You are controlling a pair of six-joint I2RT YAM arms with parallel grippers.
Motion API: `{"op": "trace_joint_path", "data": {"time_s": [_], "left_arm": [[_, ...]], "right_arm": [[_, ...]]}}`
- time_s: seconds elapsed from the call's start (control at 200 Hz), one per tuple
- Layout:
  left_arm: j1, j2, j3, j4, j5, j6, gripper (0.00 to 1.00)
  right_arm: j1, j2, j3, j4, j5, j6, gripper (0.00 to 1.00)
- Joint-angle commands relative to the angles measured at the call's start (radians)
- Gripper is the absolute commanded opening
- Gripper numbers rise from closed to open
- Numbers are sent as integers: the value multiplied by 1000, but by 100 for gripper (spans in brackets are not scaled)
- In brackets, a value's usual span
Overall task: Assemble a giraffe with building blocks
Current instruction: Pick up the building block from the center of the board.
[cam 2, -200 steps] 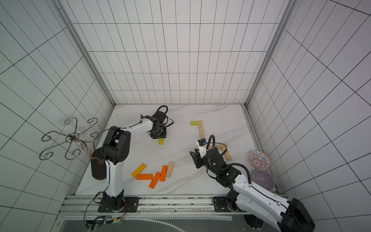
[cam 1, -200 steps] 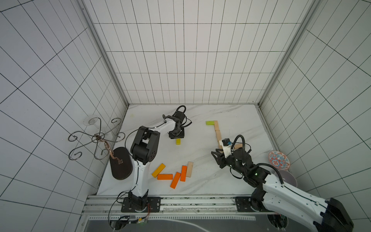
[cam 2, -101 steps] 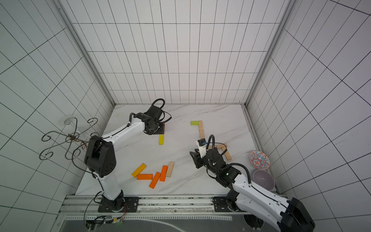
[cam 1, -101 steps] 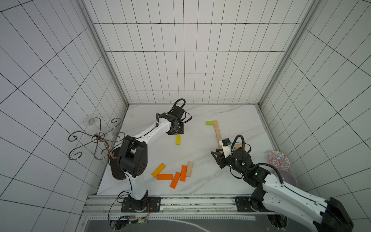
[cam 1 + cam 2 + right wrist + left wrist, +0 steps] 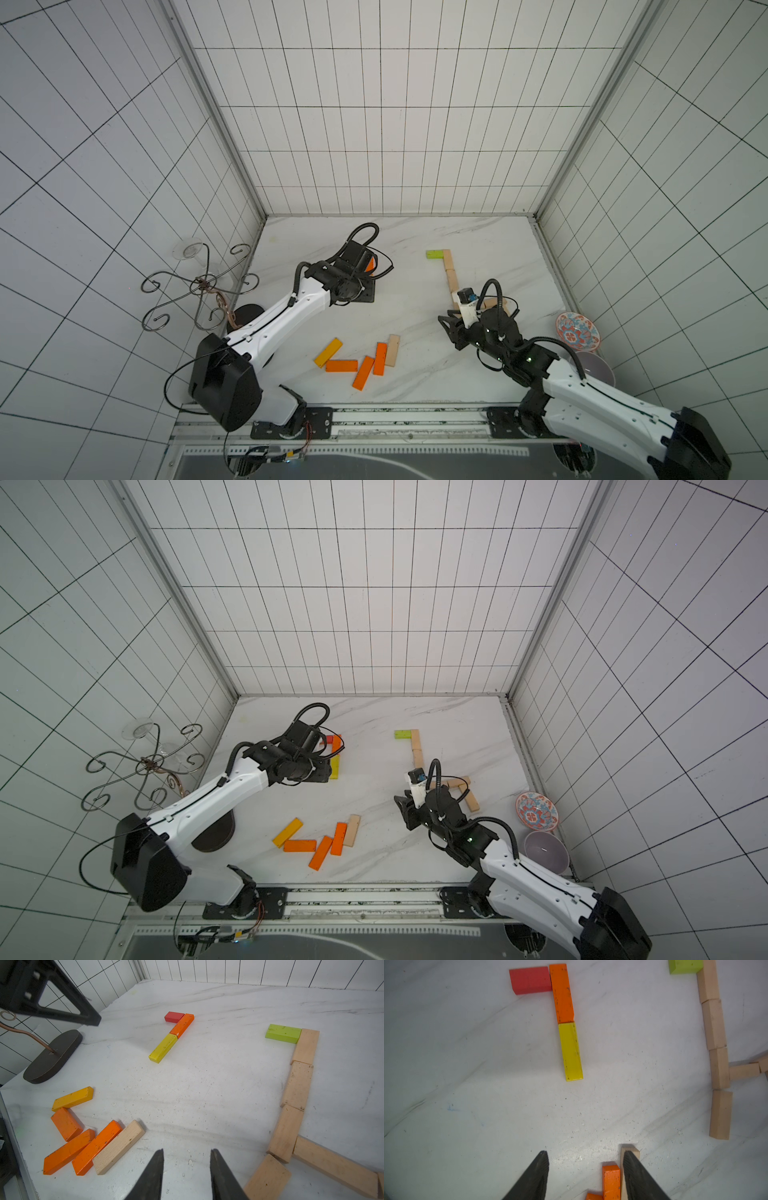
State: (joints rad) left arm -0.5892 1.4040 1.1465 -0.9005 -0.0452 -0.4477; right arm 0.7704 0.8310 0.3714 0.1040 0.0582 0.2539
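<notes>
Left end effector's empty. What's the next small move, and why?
Probably bring the left end effector over the loose orange block and grasp it: it's open and empty, and no body block follows the yellow block yet.

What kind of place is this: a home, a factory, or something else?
Probably a robot test cell: left arm and right arm mounted on a rail, white tiled walls around the table, loose building blocks.

Bench (image 5: 207,1084), white marbled: red block (image 5: 174,1016), orange block (image 5: 182,1024), yellow block (image 5: 163,1048) touching in an L; green block (image 5: 283,1033) ending wooden row (image 5: 299,1082); loose blocks (image 5: 97,1145); stand base (image 5: 53,1056).
</notes>
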Motion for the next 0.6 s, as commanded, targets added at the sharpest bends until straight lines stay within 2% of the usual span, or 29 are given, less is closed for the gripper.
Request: {"op": "trace_joint_path", "data": {"time_s": [0.0, 0.245, 0.595], "left_arm": [[-52, -33, -60, 28, 26, -43, 58], [-197, -52, -190, 58, 24, -134, 58], [-282, -21, -305, 149, 70, -208, 57]], "right_arm": [[-5, -17, 16, 18, -28, 14, 39], [21, -10, 0, 43, -18, 30, 38], [41, 28, -20, 101, -24, 48, 39]]}}
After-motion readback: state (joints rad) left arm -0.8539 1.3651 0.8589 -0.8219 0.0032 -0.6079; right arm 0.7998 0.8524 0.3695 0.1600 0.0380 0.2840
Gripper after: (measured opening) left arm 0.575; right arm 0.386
